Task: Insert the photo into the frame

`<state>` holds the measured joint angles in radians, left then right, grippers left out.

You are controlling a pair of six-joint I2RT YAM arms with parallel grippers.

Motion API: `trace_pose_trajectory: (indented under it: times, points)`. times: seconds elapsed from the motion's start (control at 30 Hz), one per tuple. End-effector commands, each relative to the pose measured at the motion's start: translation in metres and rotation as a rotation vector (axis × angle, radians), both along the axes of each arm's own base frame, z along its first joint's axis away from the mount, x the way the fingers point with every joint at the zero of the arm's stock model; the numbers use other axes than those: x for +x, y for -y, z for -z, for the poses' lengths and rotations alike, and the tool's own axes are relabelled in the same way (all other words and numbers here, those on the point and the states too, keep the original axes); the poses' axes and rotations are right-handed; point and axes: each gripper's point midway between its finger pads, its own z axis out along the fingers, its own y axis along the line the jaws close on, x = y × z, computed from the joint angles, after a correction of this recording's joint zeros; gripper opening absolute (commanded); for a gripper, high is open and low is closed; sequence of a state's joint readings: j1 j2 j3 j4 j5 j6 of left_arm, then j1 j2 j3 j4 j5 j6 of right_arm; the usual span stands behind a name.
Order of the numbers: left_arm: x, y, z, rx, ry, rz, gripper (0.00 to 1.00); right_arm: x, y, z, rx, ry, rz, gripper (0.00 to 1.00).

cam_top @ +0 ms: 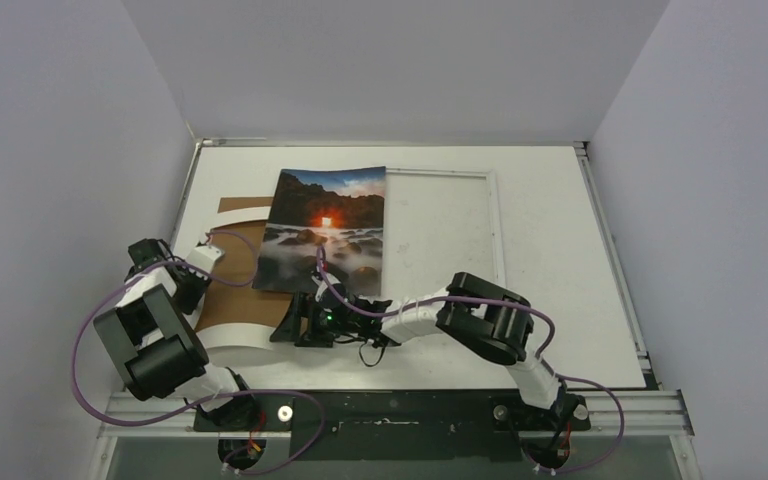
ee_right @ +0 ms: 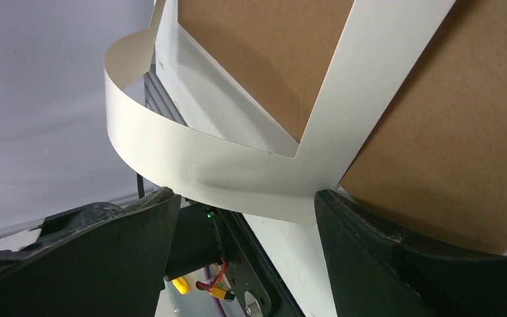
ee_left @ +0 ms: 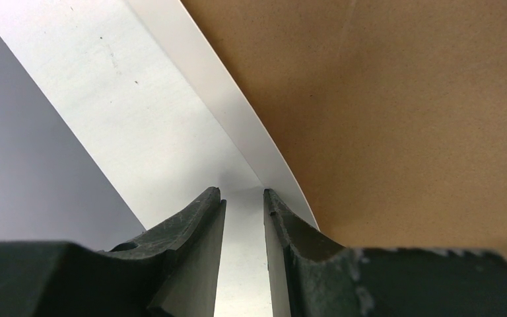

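The photo (cam_top: 325, 232) lies flat at mid-table, its left part over the brown backing board (cam_top: 245, 300) and its right edge over the left side of the thin white frame (cam_top: 497, 230). A loose white mat strip (cam_top: 235, 338) curls up at the board's near edge. My left gripper (cam_top: 210, 256) sits low at the board's left edge. Its jaws (ee_left: 242, 193) stand slightly apart with bare table between them, next to the mat (ee_left: 237, 112). My right gripper (cam_top: 295, 322) is wide open (ee_right: 244, 195), its fingertips either side of the curled mat corner (ee_right: 191, 155).
The brown board also shows in the left wrist view (ee_left: 403, 99) and through the mat's window in the right wrist view (ee_right: 264, 59). Grey walls close the table's left, back and right. The black base rail (cam_top: 400, 410) runs along the near edge.
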<state>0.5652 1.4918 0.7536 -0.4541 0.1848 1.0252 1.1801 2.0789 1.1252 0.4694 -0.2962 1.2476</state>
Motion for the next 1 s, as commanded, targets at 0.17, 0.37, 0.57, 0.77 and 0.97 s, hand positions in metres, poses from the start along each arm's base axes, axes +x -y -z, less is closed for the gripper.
trace_pose_trajectory:
  times: [0.17, 0.37, 0.57, 0.77, 0.97]
  points:
    - [-0.046, 0.037, 0.026, -0.178, -0.184, -0.002, 0.28, 0.016, -0.03, -0.026, 0.154, 0.025, 0.008, 0.77]
    - [-0.046, 0.034, 0.024, -0.184, -0.184, -0.004, 0.28, 0.022, -0.046, -0.049, 0.221, 0.047, -0.007, 0.77]
    - [-0.047, 0.033, 0.024, -0.192, -0.188, -0.004, 0.28, 0.03, -0.057, -0.059, 0.261, 0.067, -0.013, 0.77]
    - [-0.049, 0.033, 0.024, -0.198, -0.193, -0.008, 0.28, 0.028, -0.059, -0.039, 0.234, 0.039, -0.026, 0.77]
    - [-0.05, 0.033, 0.024, -0.201, -0.2, -0.011, 0.28, 0.028, -0.059, -0.038, 0.189, 0.125, -0.113, 0.77]
